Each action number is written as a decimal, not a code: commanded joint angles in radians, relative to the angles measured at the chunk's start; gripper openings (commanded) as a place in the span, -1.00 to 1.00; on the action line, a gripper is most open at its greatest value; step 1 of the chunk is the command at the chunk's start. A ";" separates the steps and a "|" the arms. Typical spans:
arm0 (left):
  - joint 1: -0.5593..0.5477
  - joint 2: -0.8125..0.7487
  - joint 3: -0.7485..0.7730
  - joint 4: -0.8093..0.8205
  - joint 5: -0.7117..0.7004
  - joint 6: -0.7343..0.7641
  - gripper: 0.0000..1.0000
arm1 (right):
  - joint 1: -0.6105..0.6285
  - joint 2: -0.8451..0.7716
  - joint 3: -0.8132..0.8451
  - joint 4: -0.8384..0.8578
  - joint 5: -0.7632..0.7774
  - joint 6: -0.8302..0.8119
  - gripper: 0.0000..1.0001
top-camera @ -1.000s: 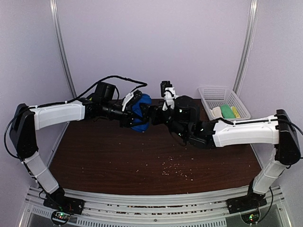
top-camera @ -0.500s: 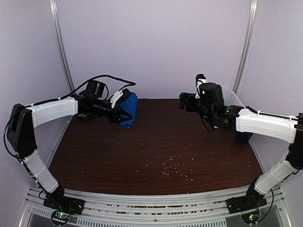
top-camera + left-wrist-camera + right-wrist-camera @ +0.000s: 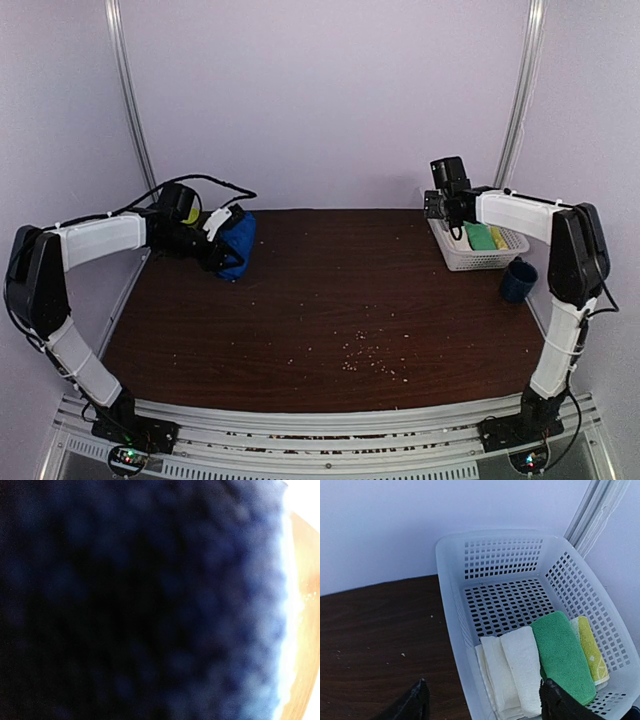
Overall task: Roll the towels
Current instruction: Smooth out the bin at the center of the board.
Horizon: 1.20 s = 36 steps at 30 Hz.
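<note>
A: Left gripper (image 3: 226, 243), what's it doing?
B: It's pinching the blue towel (image 3: 238, 245), which is bunching into a lump at the far-left part of the table (image 3: 330, 290). The left wrist view is showing mostly blurry dark blue cloth, so I can't tell whether the lump is touching the wood.
A: Right gripper (image 3: 482, 705)?
B: It's hanging over the near-left corner of the white mesh basket (image 3: 490, 555), with its fingers (image 3: 417, 702) closing but still wide apart and gripping nothing.
A: The other towel?
B: The cream-white towel (image 3: 515, 667) is lying folded inside the basket, touching a green towel (image 3: 562, 660). A yellow cloth (image 3: 590, 645) is lying on the far side of the green one.
A: Anything else?
B: A dark blue cup (image 3: 517, 280) is standing just beside the basket, and crumbs (image 3: 365, 355) are lying scattered mid-table, well apart from both arms.
</note>
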 commanded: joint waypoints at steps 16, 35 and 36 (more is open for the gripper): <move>-0.003 -0.069 -0.027 0.066 -0.068 0.003 -1.00 | -0.038 0.185 0.081 -0.141 -0.192 -0.025 0.13; -0.001 -0.055 -0.021 0.084 -0.153 -0.025 -1.00 | 0.305 0.194 0.115 -0.152 -0.379 0.027 0.12; -0.001 -0.053 -0.019 0.085 -0.166 -0.028 -1.00 | 0.331 0.208 0.134 -0.148 -0.389 0.041 0.15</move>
